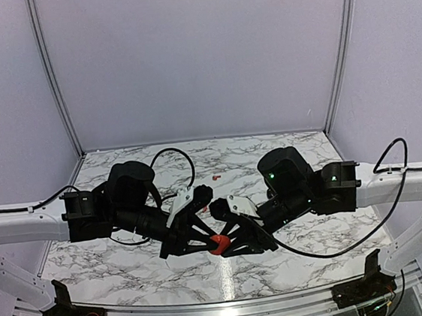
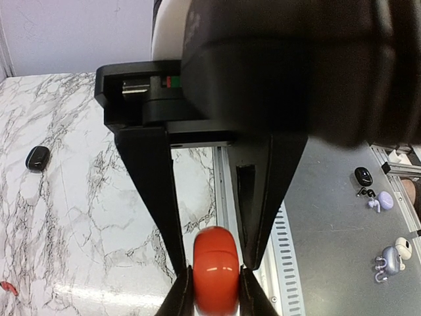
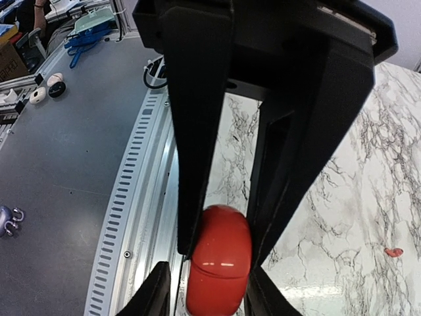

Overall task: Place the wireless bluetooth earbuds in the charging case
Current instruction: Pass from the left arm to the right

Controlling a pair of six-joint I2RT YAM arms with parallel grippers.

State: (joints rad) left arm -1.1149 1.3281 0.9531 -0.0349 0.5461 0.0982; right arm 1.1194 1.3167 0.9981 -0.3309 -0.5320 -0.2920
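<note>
**Both jaws on the red case (image 1: 220, 244), buds loose on the table (image 1: 286, 150)**

Your left jaws are closed onto the red case, pinching its sides. Your right jaws are closing on the same case from the opposite side. You cannot tell whether it rests on the table or hangs just clear. The case looks shut, so by my reading nothing is seated yet. Two red earbuds lie beyond the case, well apart from it. That leaves opening the lid, then fetching and inserting the buds.

Top cam looks down fwd; wrist cams close, both on red case (image 2: 216, 270).
</note>
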